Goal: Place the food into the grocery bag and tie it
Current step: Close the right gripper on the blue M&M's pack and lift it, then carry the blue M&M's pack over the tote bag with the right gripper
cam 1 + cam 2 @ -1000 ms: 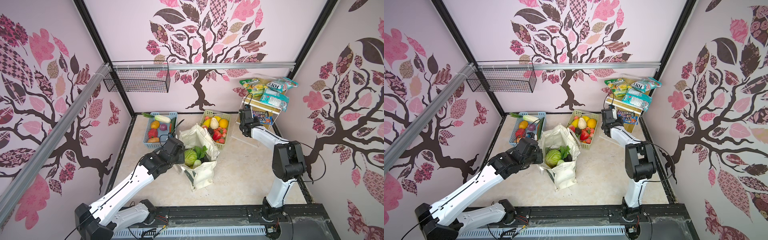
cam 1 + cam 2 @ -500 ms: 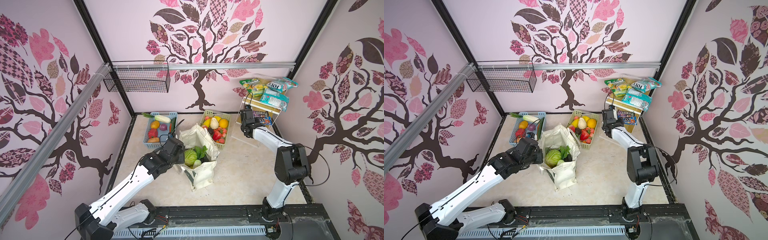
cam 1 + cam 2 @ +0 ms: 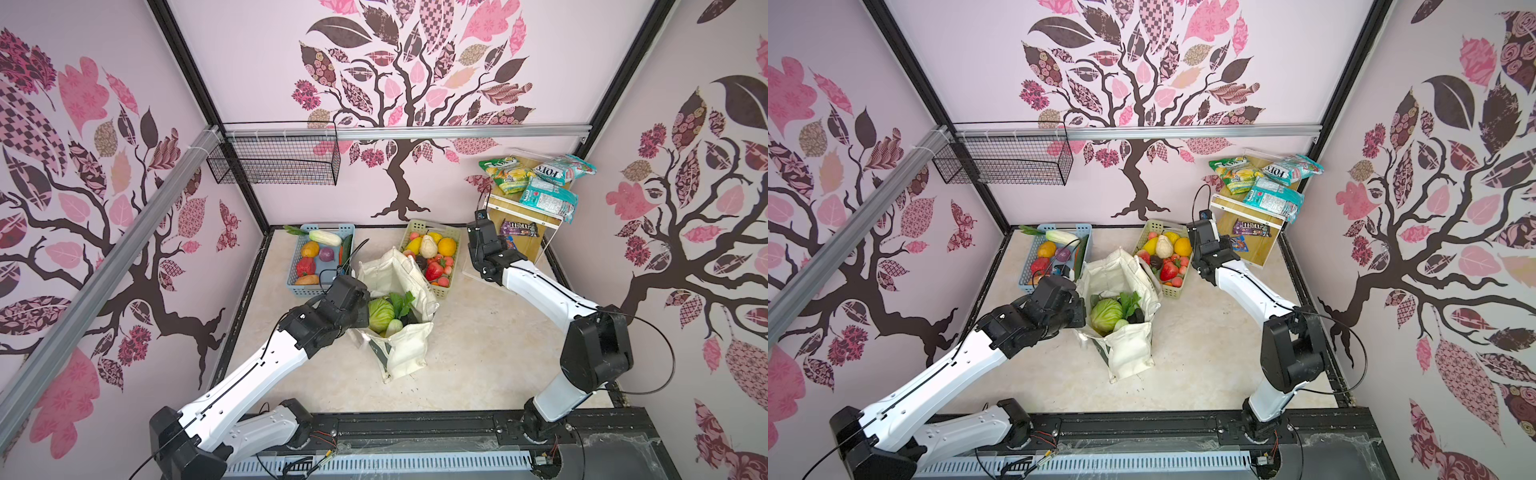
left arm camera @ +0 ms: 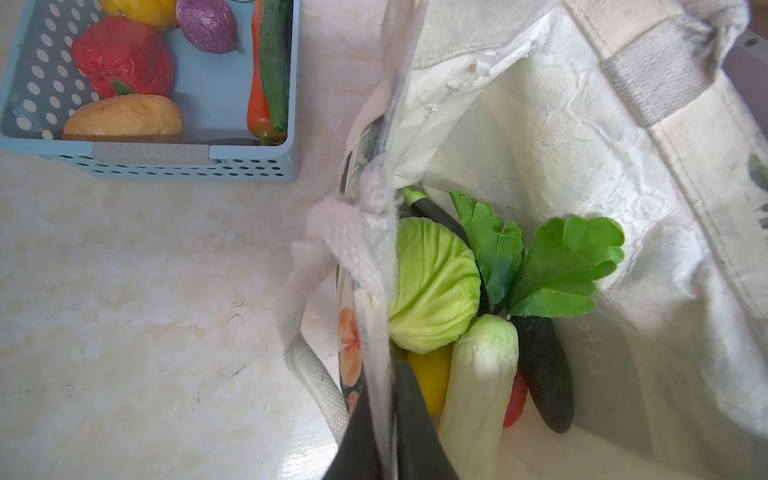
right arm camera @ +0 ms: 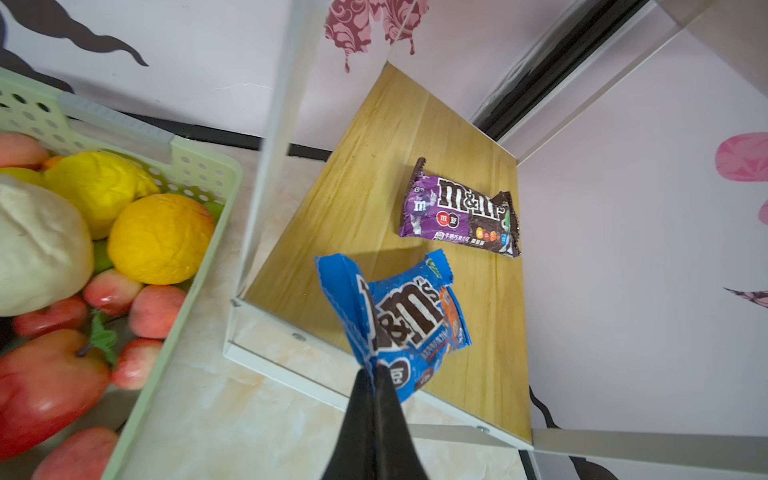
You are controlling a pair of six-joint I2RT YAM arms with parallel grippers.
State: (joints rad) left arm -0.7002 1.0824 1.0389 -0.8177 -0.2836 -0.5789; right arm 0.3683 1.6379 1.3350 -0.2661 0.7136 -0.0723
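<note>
Left end effector (image 4: 382, 386): clamped on bag (image 4: 623, 291) rim.
Right end effector (image 5: 374, 374): clamped on blue candy packet (image 5: 411, 316).
Bag contents: cabbage (image 4: 432, 286), radish (image 4: 478, 374).

Left arm (image 3: 257, 370) and right arm (image 3: 540, 286), mounted on a black base rail (image 3: 415, 428): glossy white shells with thin black seam lines, bulky matte-black joint housings (image 3: 596, 349). Thin black cable loops (image 3: 673, 365); red wires beside the rail. Left gripper (image 4: 384, 390), right gripper (image 5: 372, 378): tapered black fingers.
</note>
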